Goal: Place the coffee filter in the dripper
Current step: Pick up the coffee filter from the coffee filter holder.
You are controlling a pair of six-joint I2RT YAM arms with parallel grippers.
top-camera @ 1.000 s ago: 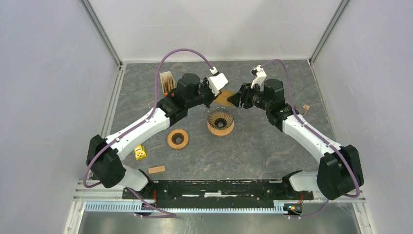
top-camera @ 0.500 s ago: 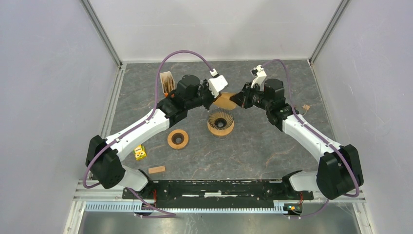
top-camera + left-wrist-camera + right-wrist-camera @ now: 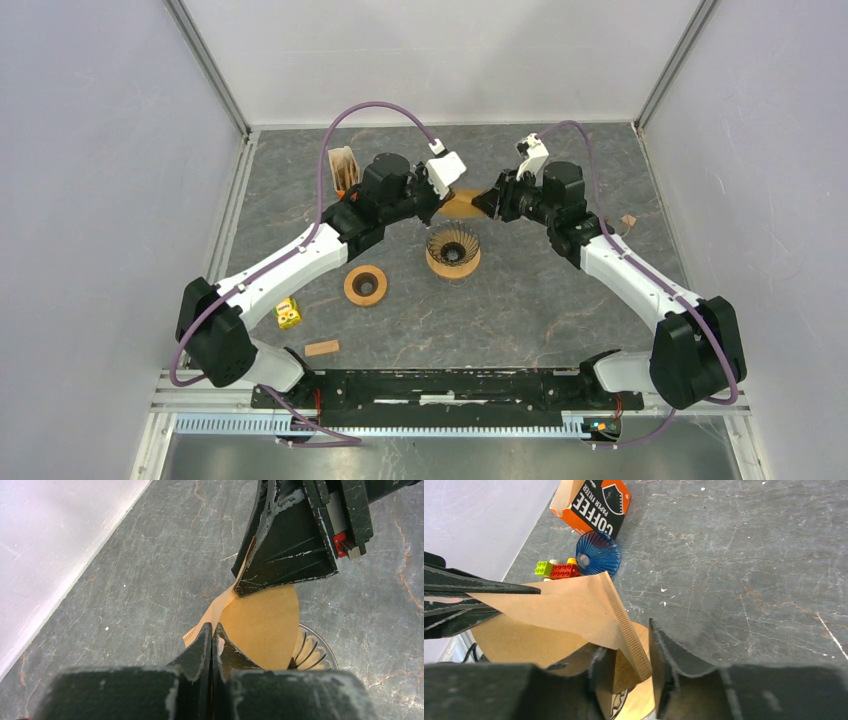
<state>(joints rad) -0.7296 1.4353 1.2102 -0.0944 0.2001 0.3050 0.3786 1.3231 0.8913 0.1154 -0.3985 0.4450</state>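
The brown paper coffee filter (image 3: 462, 206) hangs in the air between both grippers, just behind the ribbed dripper (image 3: 453, 252). My left gripper (image 3: 212, 630) is shut on one edge of the filter (image 3: 262, 622). My right gripper (image 3: 631, 665) has its jaws partly apart, with the filter's crimped seam (image 3: 626, 625) between them and a gap to one finger. The filter (image 3: 559, 610) is spread partly open above the dripper (image 3: 644, 700). The left gripper's fingers (image 3: 474, 595) show at the left of the right wrist view.
An orange coffee filter box (image 3: 343, 168) stands behind the left arm, with a blue ribbed cone (image 3: 596, 555) and toy bricks (image 3: 556, 569) beside it. A wooden ring (image 3: 365, 286), a yellow block (image 3: 288, 313) and a wooden piece (image 3: 322, 348) lie nearer the bases.
My right gripper has stayed nearly in place, its jaws opening again after closing. The left gripper has kept its hold.
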